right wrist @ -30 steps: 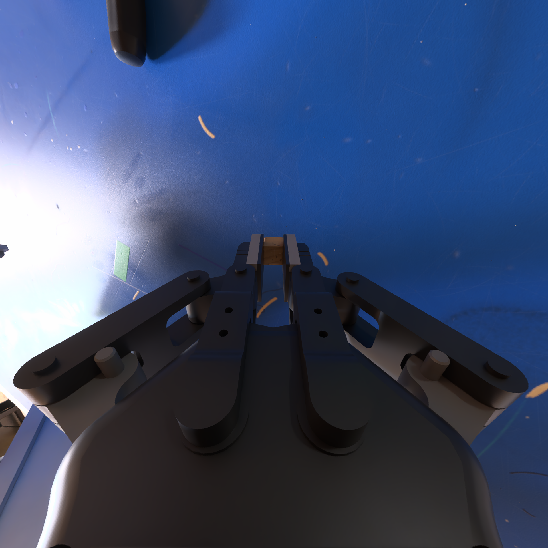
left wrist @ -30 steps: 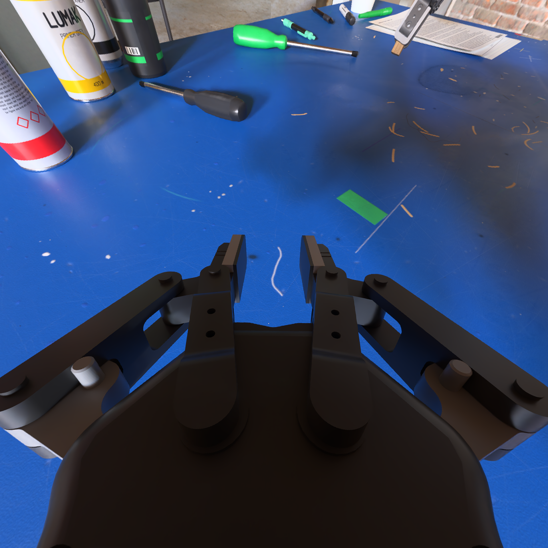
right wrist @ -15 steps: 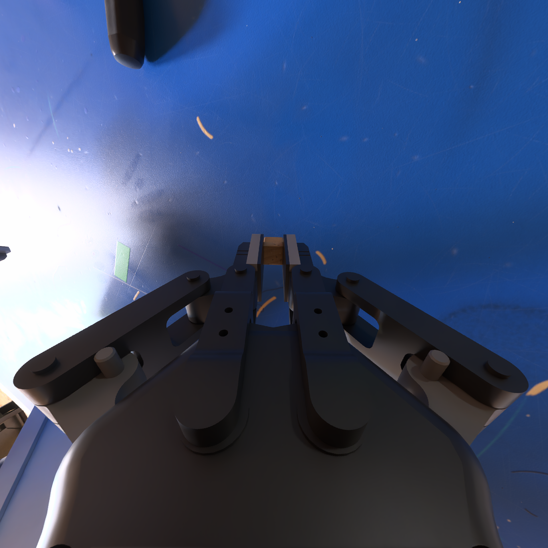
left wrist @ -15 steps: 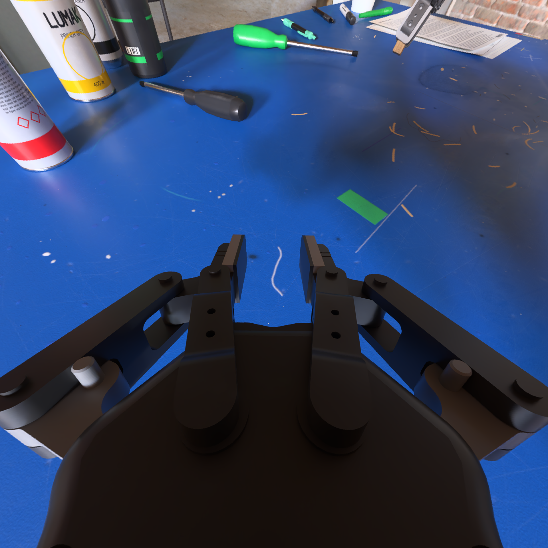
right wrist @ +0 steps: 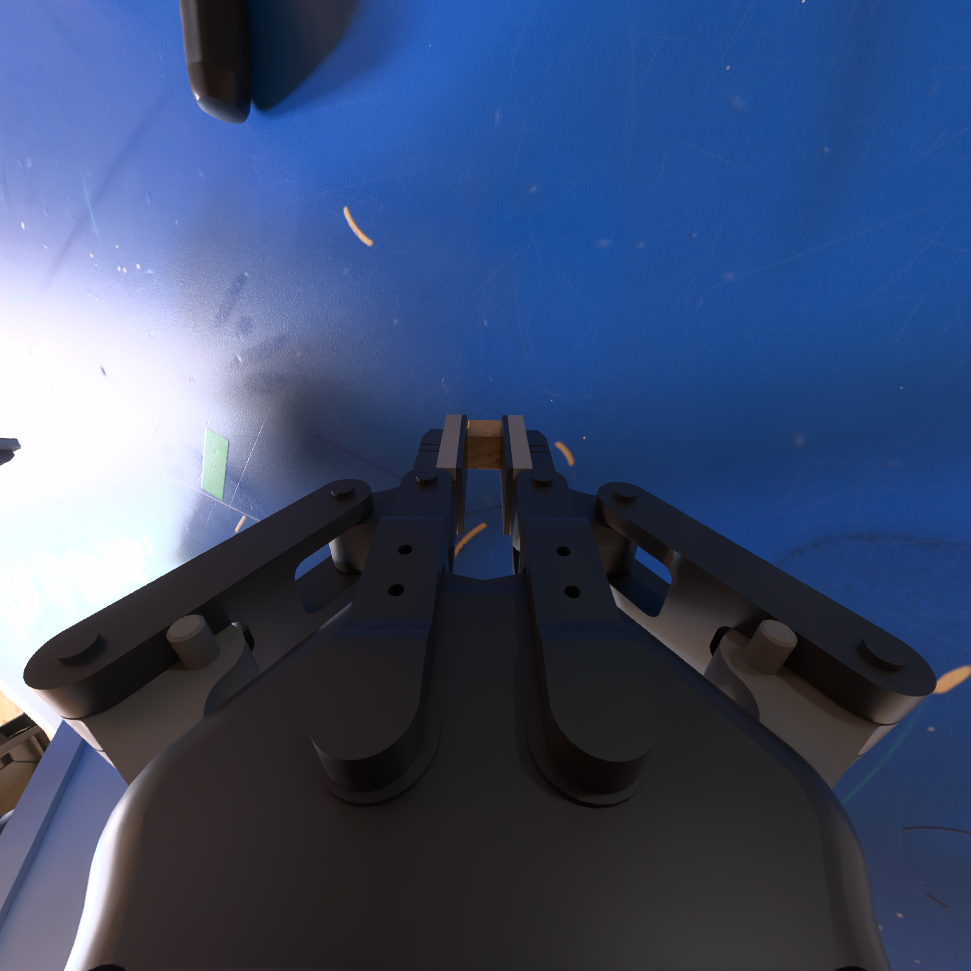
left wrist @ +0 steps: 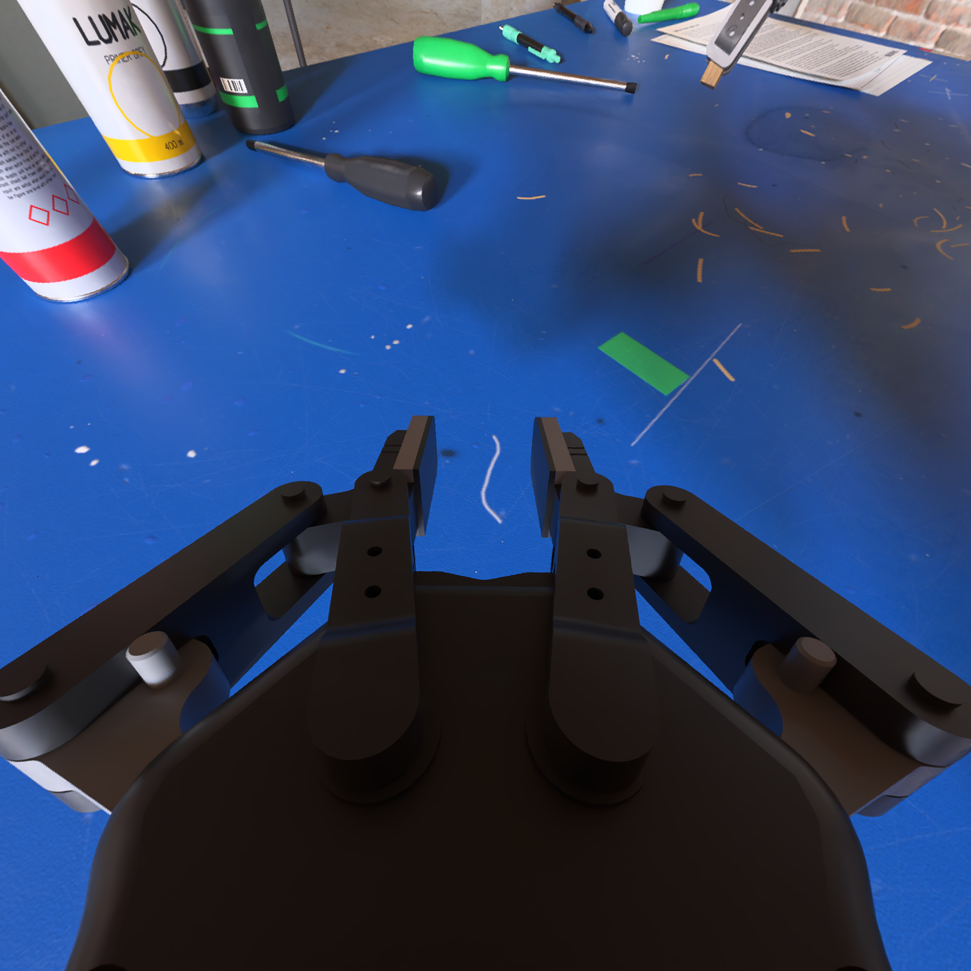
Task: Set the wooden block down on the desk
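wooden block (right wrist: 484, 444) mostly hidden, right pincer (right wrist: 484, 440) clamped

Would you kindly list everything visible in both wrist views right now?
wooden block: 1, tan, clamped in right tool above desk
desk: 1, blue, scuffed
spray cans: at least 3, white and black, far left
black screwdriver: 1, near cans
green screwdriver: 1, far edge
markers: several, far edge
papers: white, far right
green tape: 1, mid-desk
wood shavings: orange, scattered right
left tool: open, empty
right tool: shut on block
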`<state>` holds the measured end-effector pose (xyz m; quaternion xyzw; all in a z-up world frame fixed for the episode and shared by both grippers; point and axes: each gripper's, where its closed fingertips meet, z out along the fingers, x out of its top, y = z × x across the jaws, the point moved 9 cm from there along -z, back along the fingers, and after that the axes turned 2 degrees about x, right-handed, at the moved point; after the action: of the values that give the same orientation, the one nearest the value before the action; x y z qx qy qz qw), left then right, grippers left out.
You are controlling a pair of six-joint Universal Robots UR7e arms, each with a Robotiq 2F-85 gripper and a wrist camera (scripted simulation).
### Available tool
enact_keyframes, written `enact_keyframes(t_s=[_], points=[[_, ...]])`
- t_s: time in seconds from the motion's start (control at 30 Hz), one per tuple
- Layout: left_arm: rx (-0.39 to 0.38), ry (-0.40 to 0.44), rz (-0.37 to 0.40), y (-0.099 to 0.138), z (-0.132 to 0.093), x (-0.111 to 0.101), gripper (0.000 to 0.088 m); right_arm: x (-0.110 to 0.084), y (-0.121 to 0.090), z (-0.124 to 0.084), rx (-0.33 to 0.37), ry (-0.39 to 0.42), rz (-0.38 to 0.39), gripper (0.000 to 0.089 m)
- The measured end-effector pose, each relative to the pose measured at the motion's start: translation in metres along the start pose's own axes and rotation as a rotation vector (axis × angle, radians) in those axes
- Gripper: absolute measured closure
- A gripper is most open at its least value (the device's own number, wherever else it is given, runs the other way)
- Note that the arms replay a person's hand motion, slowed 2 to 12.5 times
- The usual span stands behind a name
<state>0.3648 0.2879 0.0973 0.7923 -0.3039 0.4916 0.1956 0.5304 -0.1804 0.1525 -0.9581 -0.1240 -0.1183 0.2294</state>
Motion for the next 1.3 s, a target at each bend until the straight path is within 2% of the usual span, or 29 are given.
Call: enact_keyframes(t_s=[0.6, 1.3], points=[[0.011, 0.001, 0.0, -0.001, 0.0, 0.0, 0.0553, 0.001, -0.001, 0.008, 0.006, -0.01, 0.009, 0.0779], [0.008, 0.005, -0.006, -0.001, -0.001, 0.0, 0.0553, 0.002, -0.007, 0.039, -0.04, -0.056, -0.013, 0.0779]])
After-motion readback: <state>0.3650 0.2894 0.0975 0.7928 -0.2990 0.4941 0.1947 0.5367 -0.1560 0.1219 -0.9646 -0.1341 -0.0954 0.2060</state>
